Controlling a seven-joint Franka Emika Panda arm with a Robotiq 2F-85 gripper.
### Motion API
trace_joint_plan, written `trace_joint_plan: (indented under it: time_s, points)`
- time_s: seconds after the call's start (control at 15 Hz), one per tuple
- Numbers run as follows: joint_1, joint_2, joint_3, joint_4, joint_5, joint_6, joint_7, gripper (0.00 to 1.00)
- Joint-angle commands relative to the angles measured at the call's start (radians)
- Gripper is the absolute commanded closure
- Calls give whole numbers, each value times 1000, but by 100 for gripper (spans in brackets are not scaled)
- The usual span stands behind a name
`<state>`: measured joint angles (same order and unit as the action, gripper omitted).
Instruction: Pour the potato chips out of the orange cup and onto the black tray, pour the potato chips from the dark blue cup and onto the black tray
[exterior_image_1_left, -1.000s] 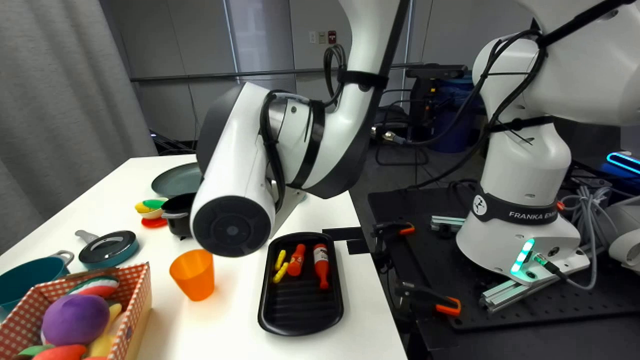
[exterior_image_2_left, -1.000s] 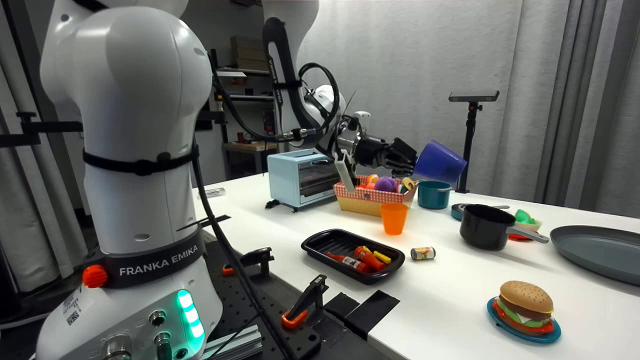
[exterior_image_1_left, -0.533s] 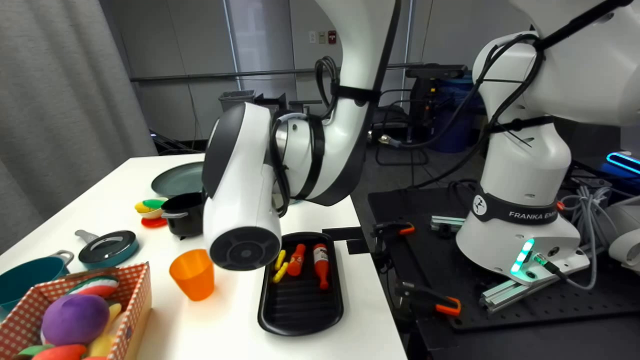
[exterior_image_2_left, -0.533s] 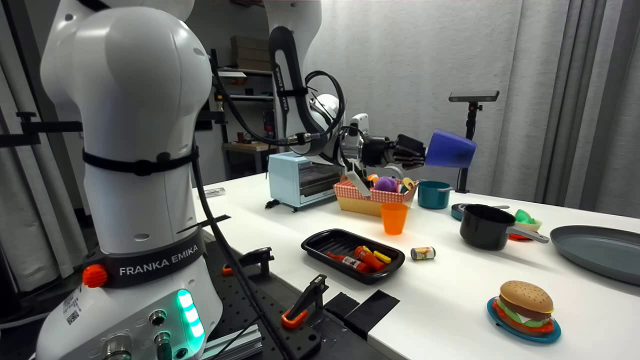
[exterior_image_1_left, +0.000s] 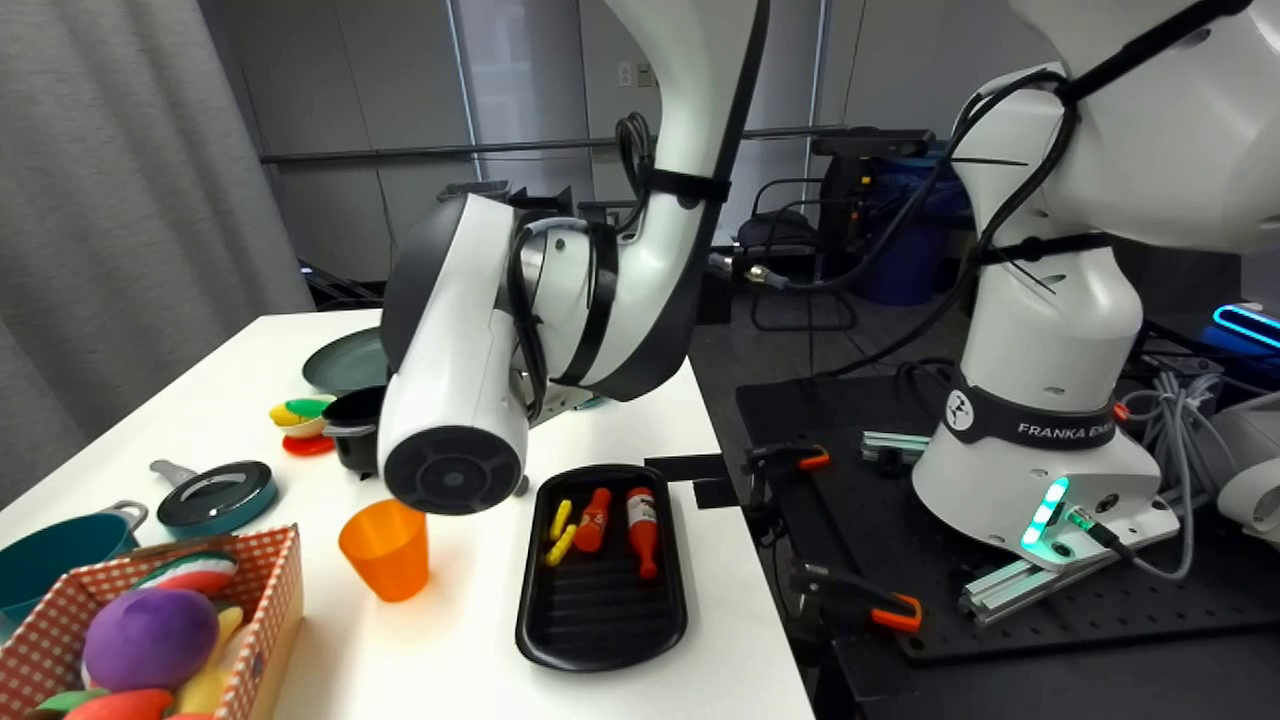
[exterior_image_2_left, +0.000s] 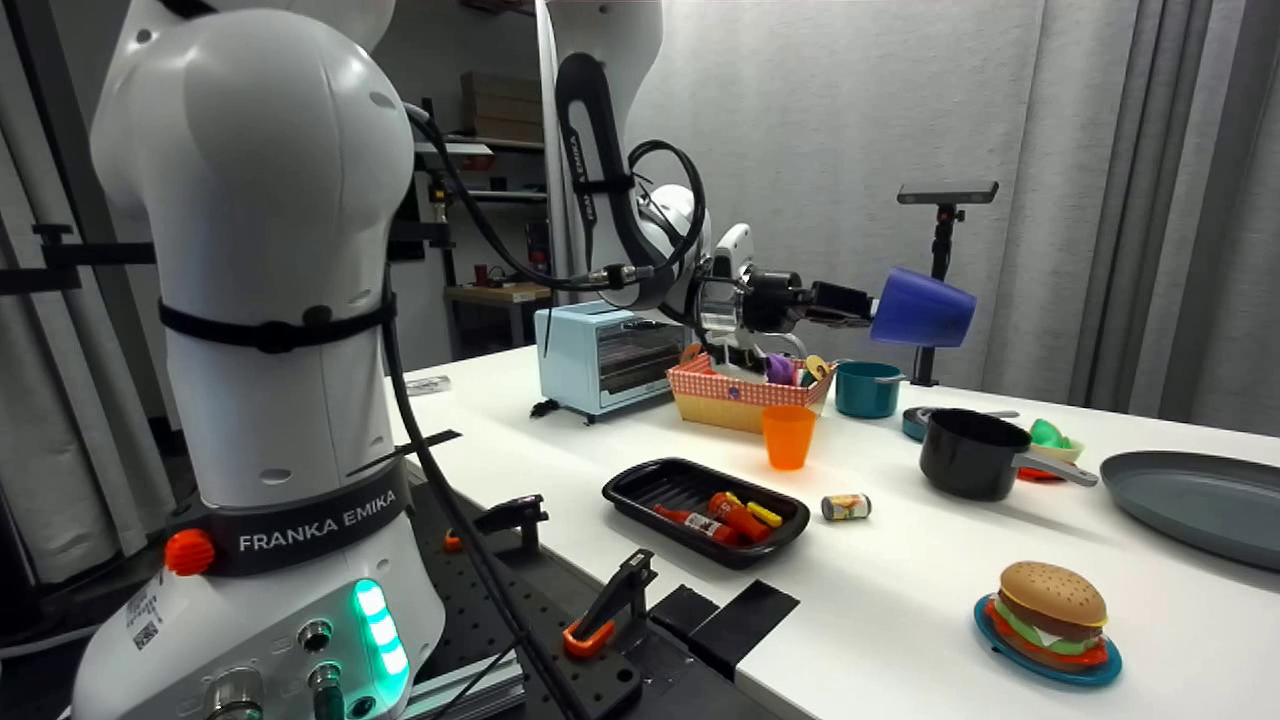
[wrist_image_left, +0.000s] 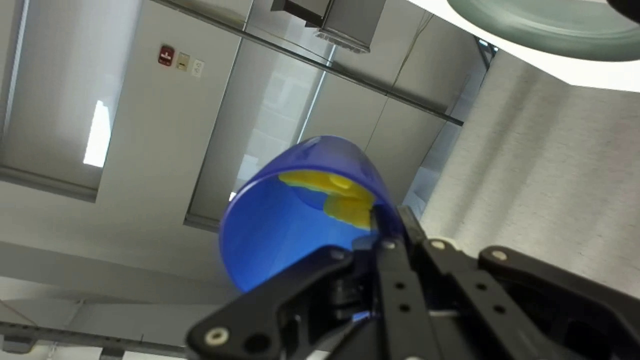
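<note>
The dark blue cup (exterior_image_2_left: 922, 308) is held above the table (exterior_image_2_left: 880, 600) by the jaws, which are clamped on its wall at the rim. The cup is tilted nearly onto its side; its open mouth is shown in the wrist view, where yellow chips (wrist_image_left: 350, 210) are seen inside. The orange cup (exterior_image_1_left: 387, 555) is placed upright on the table, left of the black tray (exterior_image_1_left: 600, 625) in an exterior view. Red bottles (exterior_image_1_left: 644, 530) and yellow pieces (exterior_image_1_left: 561, 546) are grouped in the tray's far half.
</note>
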<state>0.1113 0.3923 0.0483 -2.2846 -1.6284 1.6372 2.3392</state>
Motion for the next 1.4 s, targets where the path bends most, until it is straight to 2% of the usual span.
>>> trace_joint_plan:
  time_s: [0.0, 0.27, 0.47, 0.67, 0.93, 1.33]
  points:
    - [-18, 28, 6, 27, -99, -19, 88, 99]
    - [-5, 59, -10, 32, -289, -144, 53, 99]
    - [-6, 87, -13, 31, -399, -255, 80, 99]
    - [-27, 115, 12, 56, -374, -314, 156, 99]
    - [-56, 141, 49, 104, -270, -279, 278, 99]
    - [-56, 168, 57, 139, -287, -270, 433, 99]
